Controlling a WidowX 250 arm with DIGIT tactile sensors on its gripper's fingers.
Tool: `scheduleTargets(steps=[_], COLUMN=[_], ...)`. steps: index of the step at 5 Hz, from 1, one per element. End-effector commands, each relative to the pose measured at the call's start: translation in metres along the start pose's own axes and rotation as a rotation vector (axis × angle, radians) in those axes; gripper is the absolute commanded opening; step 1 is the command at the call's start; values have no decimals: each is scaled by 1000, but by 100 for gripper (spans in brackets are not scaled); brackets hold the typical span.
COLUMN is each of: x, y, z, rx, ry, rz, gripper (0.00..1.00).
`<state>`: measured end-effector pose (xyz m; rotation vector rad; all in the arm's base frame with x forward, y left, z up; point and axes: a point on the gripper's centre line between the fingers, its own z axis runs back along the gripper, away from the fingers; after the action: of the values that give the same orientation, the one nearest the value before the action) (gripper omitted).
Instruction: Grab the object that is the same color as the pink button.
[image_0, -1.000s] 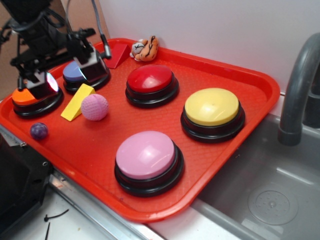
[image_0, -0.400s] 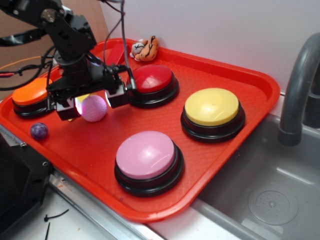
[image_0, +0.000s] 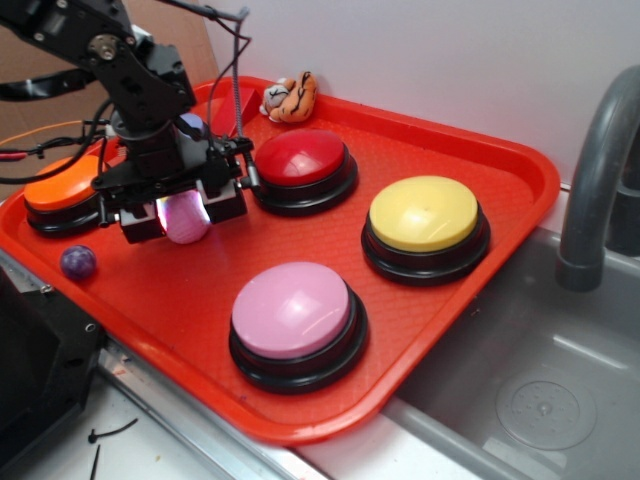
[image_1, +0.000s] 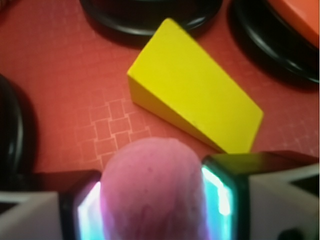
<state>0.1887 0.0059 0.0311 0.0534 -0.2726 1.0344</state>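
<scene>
My pincer (image_0: 186, 214) pinches the pink ball (image_1: 152, 192) squarely between both pads (yellow wedge (image_1: 195, 107) just ahead); lift goes straight up.

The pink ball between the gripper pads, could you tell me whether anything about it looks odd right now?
Yes. In the wrist view the pink ball looks squeezed taller than round between the gripper pads, so it seems soft and deformed by the grip. The yellow wedge just beyond it appears untouched.
</scene>
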Motion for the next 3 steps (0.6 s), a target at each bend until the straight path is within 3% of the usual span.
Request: scheduleTargets(steps=[1, 2, 3], x=[12, 19, 22], y=[-1, -10, -15], z=[49, 80, 114], rx=[-131, -114, -143], ry=[39, 165, 224], rz=[-96, -339, -562], gripper=[0, 0, 0])
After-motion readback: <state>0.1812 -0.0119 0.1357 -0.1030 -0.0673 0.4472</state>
